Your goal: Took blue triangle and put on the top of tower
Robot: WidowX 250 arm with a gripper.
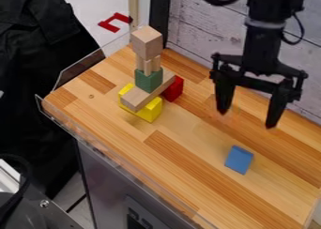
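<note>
While my claw [246, 120] hangs spread, the blue triangle [239, 159] lies on the desk [182, 164], well apart from the tower [149, 80]. Judged light, rigid, slightly slippery; grip low across opposite sides.

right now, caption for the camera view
Open gripper hangs above a wooden counter, blue block nearby, block tower standing apart.

- Blue triangle [239, 159]: matte blue, shows a four-sided face; lies well apart from the tower [149, 80], lower and to the right in the view.
- Tower: stands upright; has a yellow block [150, 111] and a red block [173, 89] low down, then a slanting pale plank [139, 100], a green block [148, 82], slim pale posts [148, 64] and a pale wooden block [147, 42] at the tower's peak.
</note>
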